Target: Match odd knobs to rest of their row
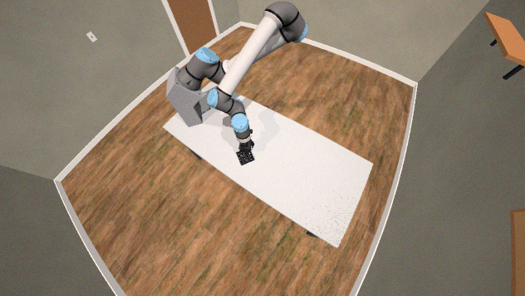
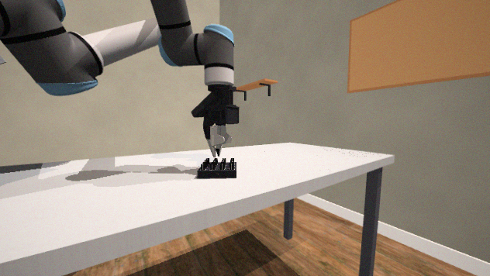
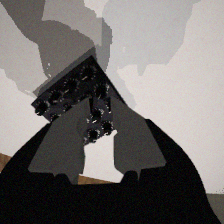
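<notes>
The knob box (image 2: 217,170) is a small black block with rows of small black knobs, and it sits on the white table. It also shows in the top view (image 1: 245,157) and in the wrist view (image 3: 80,100). My gripper (image 2: 215,152) points straight down over the box, with its fingertips just above the knobs on the box's left part. The fingers are nearly together with only a narrow gap, and nothing is held between them. In the wrist view the two grey fingers frame a few knobs near the box's near edge. The knob marks are too small to read.
The white table (image 1: 274,166) is long, and the box lies near the end by the robot base (image 1: 187,97). The table's near edge runs close to the box in the wrist view. An orange shelf (image 2: 256,83) and a board (image 2: 419,46) hang on the walls, far off.
</notes>
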{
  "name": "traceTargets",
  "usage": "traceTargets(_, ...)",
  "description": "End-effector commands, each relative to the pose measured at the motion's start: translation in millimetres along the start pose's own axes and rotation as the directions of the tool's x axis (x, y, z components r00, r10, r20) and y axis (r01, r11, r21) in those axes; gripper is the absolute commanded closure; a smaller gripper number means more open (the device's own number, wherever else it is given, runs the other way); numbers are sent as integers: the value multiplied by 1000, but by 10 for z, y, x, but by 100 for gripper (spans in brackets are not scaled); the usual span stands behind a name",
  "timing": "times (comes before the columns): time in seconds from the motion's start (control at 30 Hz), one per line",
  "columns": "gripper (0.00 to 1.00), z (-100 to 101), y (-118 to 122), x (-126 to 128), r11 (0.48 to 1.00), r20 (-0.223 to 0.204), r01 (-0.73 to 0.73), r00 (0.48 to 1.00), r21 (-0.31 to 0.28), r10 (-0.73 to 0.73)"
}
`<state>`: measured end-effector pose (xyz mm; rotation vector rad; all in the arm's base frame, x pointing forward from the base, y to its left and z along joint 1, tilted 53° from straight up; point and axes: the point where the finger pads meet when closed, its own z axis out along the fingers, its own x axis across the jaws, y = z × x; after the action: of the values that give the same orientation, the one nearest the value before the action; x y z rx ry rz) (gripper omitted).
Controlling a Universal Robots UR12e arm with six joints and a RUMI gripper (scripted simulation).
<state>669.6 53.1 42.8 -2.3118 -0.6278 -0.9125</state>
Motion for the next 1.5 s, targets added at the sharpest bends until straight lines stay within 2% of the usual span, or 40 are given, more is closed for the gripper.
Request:
traceTargets(0.0,89,-4,4,2,1000,0,0,1000,-1,0)
traceTargets(1.47,89,-4,-44,2,1000,0,0,1000,-1,0)
